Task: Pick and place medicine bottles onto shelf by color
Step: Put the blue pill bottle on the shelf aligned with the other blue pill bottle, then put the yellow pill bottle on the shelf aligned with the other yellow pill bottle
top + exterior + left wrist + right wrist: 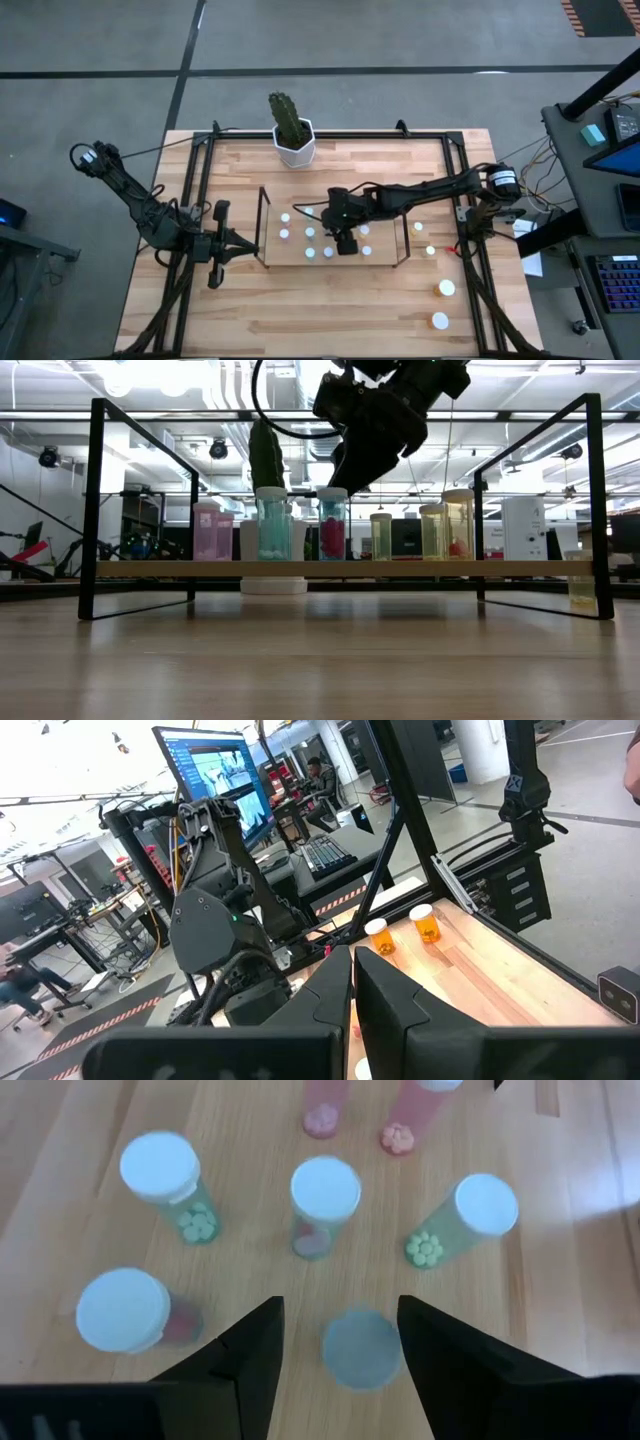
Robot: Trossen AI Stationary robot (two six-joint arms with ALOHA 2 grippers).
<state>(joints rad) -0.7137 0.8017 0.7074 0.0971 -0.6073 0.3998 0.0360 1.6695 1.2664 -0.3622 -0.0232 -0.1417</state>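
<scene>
The shelf stands mid-table with several white-capped medicine bottles upright on its wooden base; the low view shows pink, bluish and yellowish ones. My right gripper hangs open over the shelf, slanting down. Its fingers stand on either side of a bluish bottle's cap, with a gap showing on one side. That bottle stands on the shelf base. My left gripper waits shut and level near the shelf's left end.
Two small bottles stand on the table just right of the shelf. Two larger orange ones stand near the front right corner. A cactus in a white pot is at the far edge. A black frame edges the table.
</scene>
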